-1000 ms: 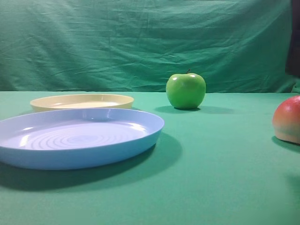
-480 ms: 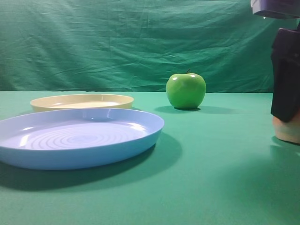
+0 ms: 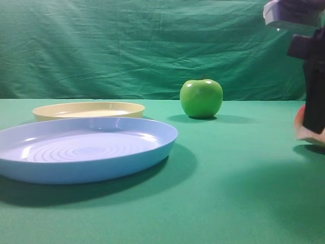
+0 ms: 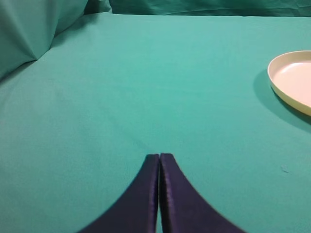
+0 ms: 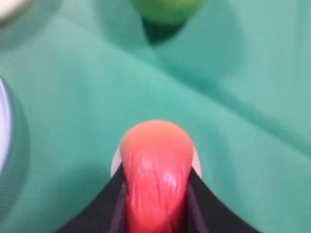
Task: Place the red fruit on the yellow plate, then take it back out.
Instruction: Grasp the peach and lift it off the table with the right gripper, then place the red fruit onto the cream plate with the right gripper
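The right gripper [image 5: 156, 194] clamps the red fruit [image 5: 155, 170]; the left gripper [image 4: 159, 162] is closed, empty; no writing is legible.

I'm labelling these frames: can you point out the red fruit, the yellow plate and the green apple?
red fruit [image 5: 154, 170]: right wrist view, red top between the fingers.
yellow plate [image 3: 89, 109]: exterior high view, near rim.
green apple [image 3: 201, 98]: exterior high view, middle of its front.
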### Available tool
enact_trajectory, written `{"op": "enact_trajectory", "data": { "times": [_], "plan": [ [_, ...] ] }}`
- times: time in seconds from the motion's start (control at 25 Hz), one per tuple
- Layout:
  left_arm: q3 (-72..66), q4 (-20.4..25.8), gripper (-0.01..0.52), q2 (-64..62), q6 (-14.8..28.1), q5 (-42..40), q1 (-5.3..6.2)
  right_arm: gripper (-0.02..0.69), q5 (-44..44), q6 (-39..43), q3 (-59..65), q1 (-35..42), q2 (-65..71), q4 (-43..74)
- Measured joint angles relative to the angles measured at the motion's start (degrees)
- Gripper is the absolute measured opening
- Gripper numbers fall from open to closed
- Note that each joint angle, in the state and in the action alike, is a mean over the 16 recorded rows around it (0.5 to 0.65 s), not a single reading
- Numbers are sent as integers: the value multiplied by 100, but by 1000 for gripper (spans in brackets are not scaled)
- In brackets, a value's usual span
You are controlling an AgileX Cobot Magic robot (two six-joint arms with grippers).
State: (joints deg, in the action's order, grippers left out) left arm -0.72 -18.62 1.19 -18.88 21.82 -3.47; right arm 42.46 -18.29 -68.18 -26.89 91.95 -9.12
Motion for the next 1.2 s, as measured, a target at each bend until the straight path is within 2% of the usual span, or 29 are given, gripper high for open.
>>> {"op": "enact_trajectory", "data": {
  "times": [0.24, 0.52, 0.92, 1.08, 1.2],
  "plan": [
    [0, 0, 0, 0, 4, 0, 0, 180, 49, -60, -1526, -518, 470, 0],
    [0, 0, 0, 0, 8, 0, 0, 179, -71, -258, -2936, -1177, 1609, -1],
    [0, 0, 0, 0, 8, 0, 0, 179, -502, -511, -3917, -1689, 3336, -7],
    [0, 0, 0, 0, 8, 0, 0, 218, -728, -536, -4017, -1740, 3761, -11],
    [0, 0, 0, 0, 8, 0, 0, 290, -872, -548, -4040, -1749, 3954, -14]
  ]
}}
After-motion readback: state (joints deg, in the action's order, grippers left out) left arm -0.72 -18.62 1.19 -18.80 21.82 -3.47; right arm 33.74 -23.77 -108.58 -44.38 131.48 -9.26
